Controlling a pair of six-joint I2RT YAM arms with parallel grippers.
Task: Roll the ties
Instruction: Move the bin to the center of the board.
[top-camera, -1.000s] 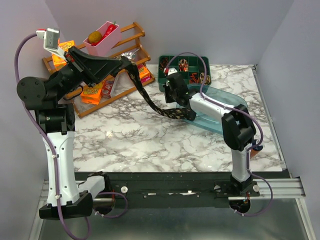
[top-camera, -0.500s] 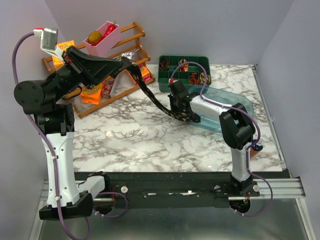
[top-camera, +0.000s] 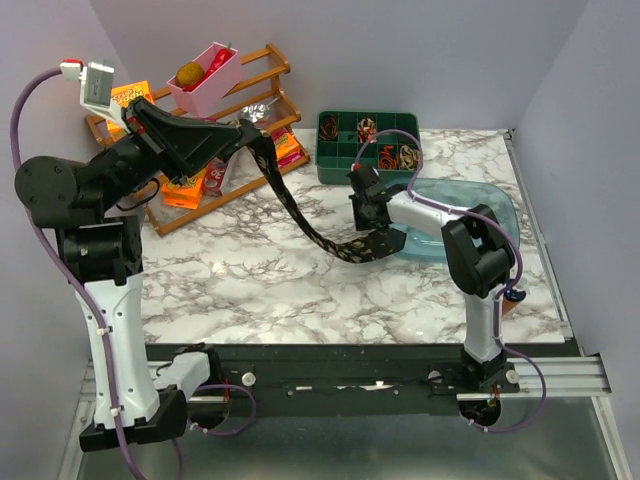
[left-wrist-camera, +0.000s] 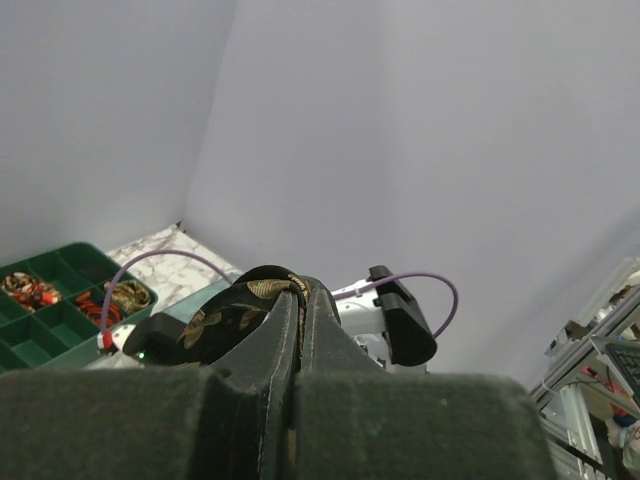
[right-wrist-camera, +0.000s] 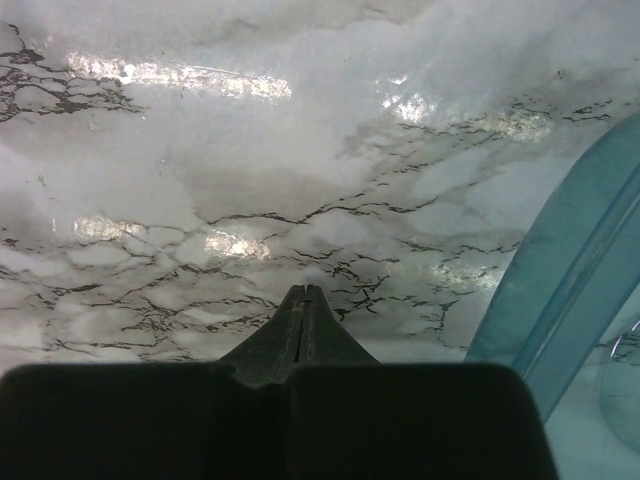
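A long dark tie (top-camera: 300, 212) with a gold pattern hangs from my raised left gripper (top-camera: 256, 136), which is shut on its upper end. It slopes down to the marble table (top-camera: 250, 270) and bends toward the blue tray (top-camera: 475, 215). In the left wrist view the tie (left-wrist-camera: 235, 305) loops over the shut left gripper (left-wrist-camera: 300, 296). My right gripper (top-camera: 363, 203) hovers by the tie's lower part. In its own view the right gripper (right-wrist-camera: 303, 291) is shut with nothing between the fingers, above bare marble. Small coiled ties (top-camera: 392, 155) lie in the green divided box (top-camera: 340, 165).
A wooden rack (top-camera: 262, 62) with a pink box (top-camera: 205, 75) and orange snack packs (top-camera: 185, 185) stands at the back left. The blue tray's rim (right-wrist-camera: 560, 290) is just right of my right gripper. The green box (left-wrist-camera: 55, 325) shows in the left wrist view too.
My left gripper has barely moved with the tie. My right gripper has shifted right toward the tray, and the tie's lower bend now sags onto the table.
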